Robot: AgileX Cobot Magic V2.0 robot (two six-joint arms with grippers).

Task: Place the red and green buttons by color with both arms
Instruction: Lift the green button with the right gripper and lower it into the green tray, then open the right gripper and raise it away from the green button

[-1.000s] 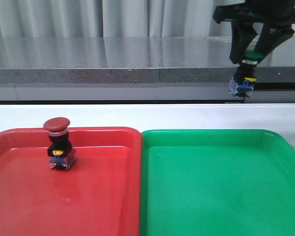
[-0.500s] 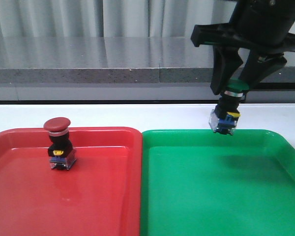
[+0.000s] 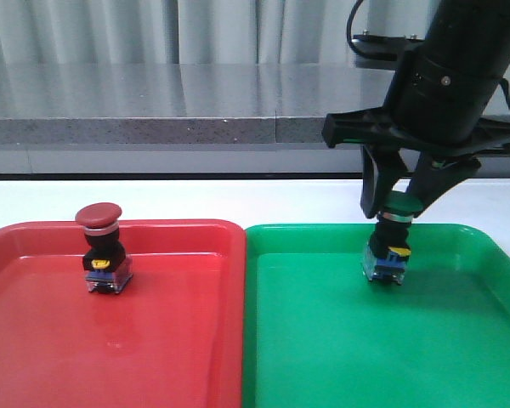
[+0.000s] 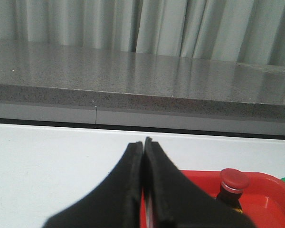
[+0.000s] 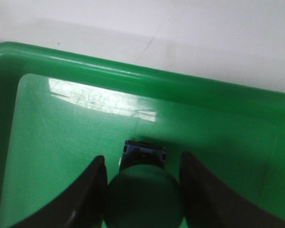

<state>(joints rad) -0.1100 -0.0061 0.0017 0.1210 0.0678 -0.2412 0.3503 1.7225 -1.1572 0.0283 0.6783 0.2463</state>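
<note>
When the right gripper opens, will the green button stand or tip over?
It will probably stand: the green button looks upright with its blue base on the green tray. It is top-heavy, though, since its cap is wider than its base, so a nudge from the right gripper could tip it.

Forward front camera, two wrist close-ups

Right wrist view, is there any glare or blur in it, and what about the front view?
Right wrist view: white glare streak on the green tray floor; green button cap close and soft-focused. Front view: sharp, soft sheen on the red tray, faint shadow beside the button.
</note>
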